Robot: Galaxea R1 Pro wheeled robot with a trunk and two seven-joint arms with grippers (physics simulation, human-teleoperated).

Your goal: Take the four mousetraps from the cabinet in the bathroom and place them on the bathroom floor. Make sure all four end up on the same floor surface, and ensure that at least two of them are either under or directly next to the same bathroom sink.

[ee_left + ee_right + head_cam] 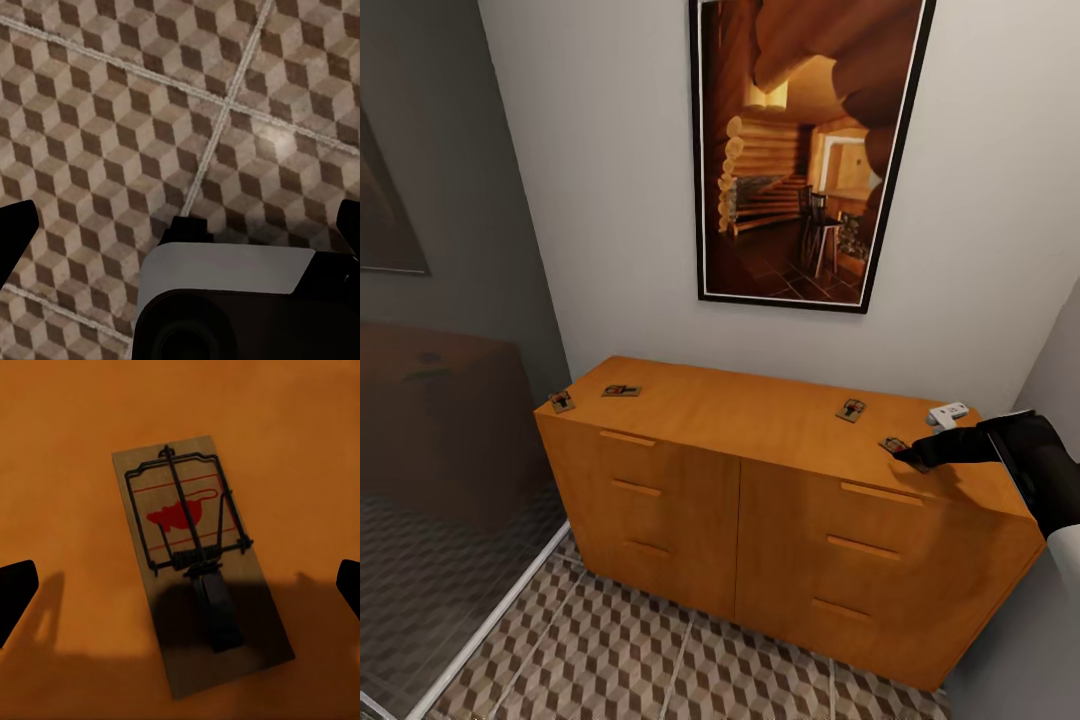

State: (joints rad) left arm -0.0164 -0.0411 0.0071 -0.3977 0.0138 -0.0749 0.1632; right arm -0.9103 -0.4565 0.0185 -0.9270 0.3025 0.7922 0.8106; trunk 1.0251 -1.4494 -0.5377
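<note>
Right pincer [908, 455] spread over mousetrap [199, 559], near cabinet [780, 520] front edge

Four mousetraps lie on the cabinet [760, 420]: two [621, 390] at its left end, two [850, 409] toward its right.

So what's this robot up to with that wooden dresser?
It is collecting mousetraps off the cabinet. Four lie on its top: two near the left end, one right of the middle, one by the front right edge. The right gripper is open right at that last mousetrap, not gripping it. The left gripper points at the patterned bathroom floor, holding nothing.
</note>
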